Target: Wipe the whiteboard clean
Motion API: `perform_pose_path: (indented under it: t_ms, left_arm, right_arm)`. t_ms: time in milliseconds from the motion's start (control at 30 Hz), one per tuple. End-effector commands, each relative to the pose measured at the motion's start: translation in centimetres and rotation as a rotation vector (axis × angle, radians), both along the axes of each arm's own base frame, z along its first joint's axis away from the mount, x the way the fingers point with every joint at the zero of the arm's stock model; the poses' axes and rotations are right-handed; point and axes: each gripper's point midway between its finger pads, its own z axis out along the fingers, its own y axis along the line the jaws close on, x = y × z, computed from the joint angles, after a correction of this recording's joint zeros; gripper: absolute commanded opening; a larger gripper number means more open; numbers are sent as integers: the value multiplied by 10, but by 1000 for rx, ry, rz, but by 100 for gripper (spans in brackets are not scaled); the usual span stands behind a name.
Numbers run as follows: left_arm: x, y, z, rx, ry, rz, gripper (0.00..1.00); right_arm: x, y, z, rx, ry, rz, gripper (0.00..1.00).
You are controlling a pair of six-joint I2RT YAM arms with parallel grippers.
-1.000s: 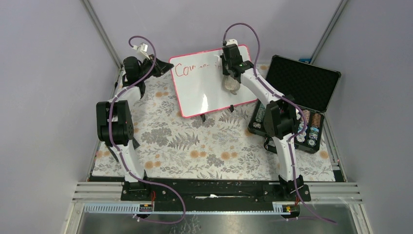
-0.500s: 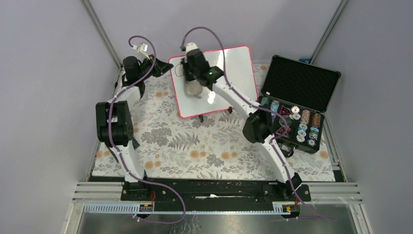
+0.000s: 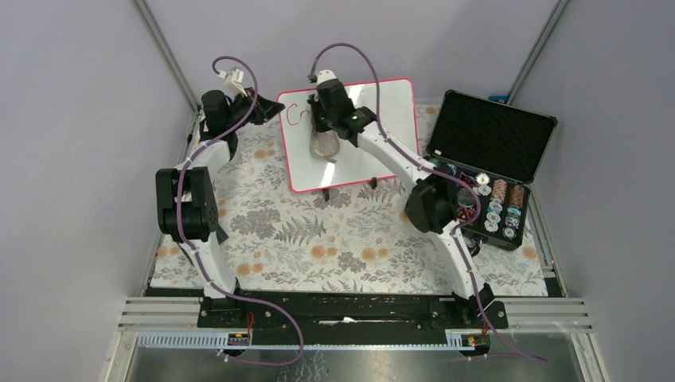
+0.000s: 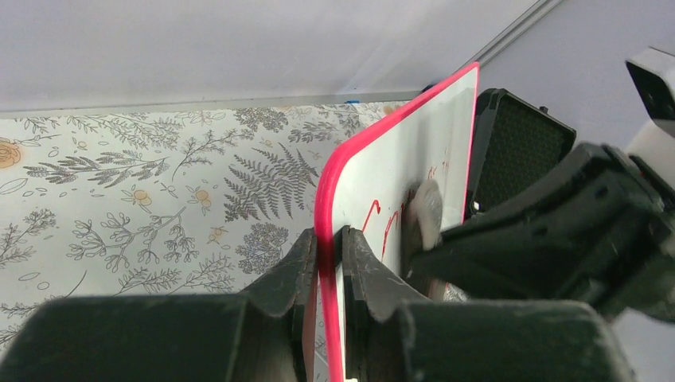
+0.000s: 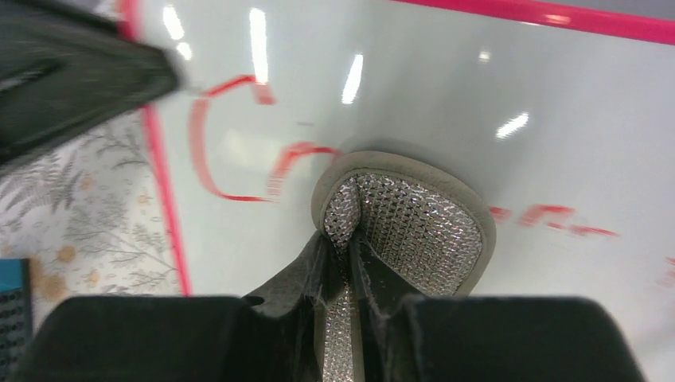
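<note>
The whiteboard, glossy white with a pink-red frame, stands tilted on small black feet at the back of the table. My left gripper is shut on its left frame edge. My right gripper is shut on a round grey eraser pad with a glittery back, pressed flat on the board's left half. Red handwriting remains left of the pad near the upper left corner. Smeared red traces lie to its right. The pad also shows in the left wrist view.
An open black foam-lined case with rows of poker chips sits right of the board. A floral mat covers the table in front. Grey walls with metal rails stand close behind the board.
My right gripper swept the pad from the board's upper right to its left side, then back slightly right. Most of the red writing is gone. The left gripper held still.
</note>
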Motion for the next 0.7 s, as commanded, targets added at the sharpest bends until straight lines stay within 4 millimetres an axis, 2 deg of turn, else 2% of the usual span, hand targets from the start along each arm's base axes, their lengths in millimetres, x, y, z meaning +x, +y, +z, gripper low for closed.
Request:
perform_pose_path:
  t_ms: [0, 133, 200, 267, 333, 433, 500, 633, 667]
  left_arm:
    - [-16, -21, 20, 64, -89, -77, 0]
    - [-16, -22, 21, 70, -92, -75, 0]
    - [-16, -22, 21, 73, -90, -73, 0]
    - [-16, -24, 20, 74, -88, -74, 0]
    - [-17, -25, 20, 75, -86, -78, 0]
    - [-18, -31, 19, 86, -87, -88, 0]
    - [-21, -40, 20, 89, -89, -104, 0]
    - [-23, -44, 21, 87, -95, -116, 0]
    - [-24, -44, 22, 86, -95, -116, 0]
  right_arm:
    - [45, -111, 1, -75, -8, -247, 0]
    - [40, -146, -18, -105, 10, -304, 0]
    - [34, -151, -25, -98, 14, -308, 0]
    - [29, -148, -30, -69, 30, -294, 0]
    - [24, -132, -31, -15, 57, -249, 0]
    - [16, -95, -24, 43, 68, -171, 0]
    - [11, -68, -17, 48, 59, -122, 0]
    - [-3, -11, 10, 63, 17, -19, 0]
    - [-8, 4, 11, 67, 15, 10, 0]
